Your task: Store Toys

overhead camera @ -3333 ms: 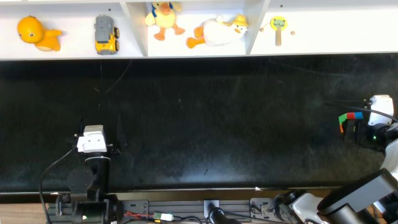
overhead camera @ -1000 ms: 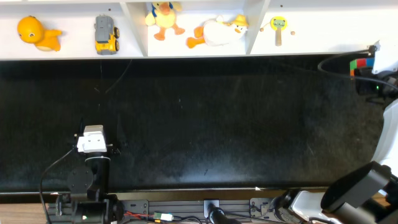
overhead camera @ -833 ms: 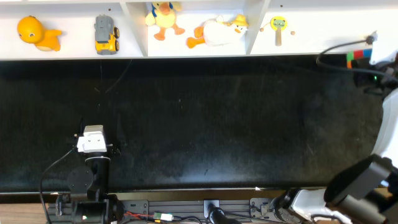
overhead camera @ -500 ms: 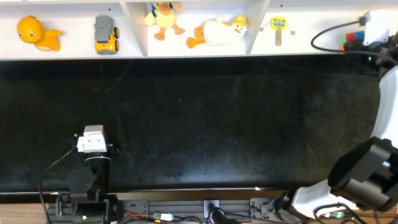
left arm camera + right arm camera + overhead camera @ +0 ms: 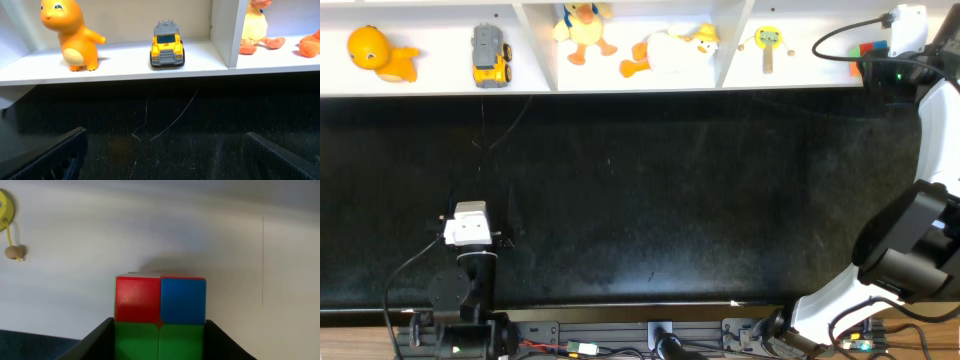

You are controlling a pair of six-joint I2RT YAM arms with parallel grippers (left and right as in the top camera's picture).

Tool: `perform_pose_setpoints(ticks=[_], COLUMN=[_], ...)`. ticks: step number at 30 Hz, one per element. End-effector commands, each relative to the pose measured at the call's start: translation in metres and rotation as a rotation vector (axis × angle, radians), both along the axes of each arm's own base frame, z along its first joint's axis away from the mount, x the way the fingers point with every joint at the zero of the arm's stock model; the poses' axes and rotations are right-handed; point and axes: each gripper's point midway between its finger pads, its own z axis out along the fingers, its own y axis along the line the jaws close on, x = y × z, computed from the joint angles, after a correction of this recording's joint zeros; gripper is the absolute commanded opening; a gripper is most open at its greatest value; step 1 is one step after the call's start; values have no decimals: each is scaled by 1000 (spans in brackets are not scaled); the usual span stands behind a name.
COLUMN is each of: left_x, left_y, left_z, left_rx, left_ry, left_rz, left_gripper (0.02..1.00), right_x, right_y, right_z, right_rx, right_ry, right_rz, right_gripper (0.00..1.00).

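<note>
The right hand (image 5: 159,339) pinches a red, blue and green cube (image 5: 160,302) between its fingers, over the white shelf (image 5: 225,240). Whether the cube touches the shelf cannot be told. A yellow rattle (image 5: 767,42) lies farther along the shelf, to that hand's side. The left hand (image 5: 160,167) is spread wide above the black table (image 5: 165,130). Ahead of it an orange figure (image 5: 72,32) and a yellow truck (image 5: 167,45) stand on the shelf.

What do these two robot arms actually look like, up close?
The left arm is black, with a white boxy block behind the black-fingered left tool. The right arm has a white link between bulky black round joints, a looping black cable, a small green light and a black-fingered right tool.
</note>
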Motion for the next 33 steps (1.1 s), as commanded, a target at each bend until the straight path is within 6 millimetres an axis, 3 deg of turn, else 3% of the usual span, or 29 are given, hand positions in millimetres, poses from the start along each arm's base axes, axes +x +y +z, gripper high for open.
perform_pose_setpoints(ticks=[1,6,13,23,33], left_x=[0,0,0,0,0], left_y=[1,1,1,1,1], left_z=[1,1,1,1,1], left_rx=[16,16,16,16,16], left_ry=[-5,-5,-5,-5,-5], left_rz=[3,3,3,3,3], left_gripper=[998,998,998,998,998], right_x=[9,10,11,12,5], right_y=[-3,-3,-4,-8,-4], right_z=[13,13,14,18,36], right_rx=[-4,-6,-9,-26,-28], right_ry=[-35,-39,-46,-54,-74], right_rz=[-5,-5,-5,-22,-27], right_gripper=[391,520,996,996,998])
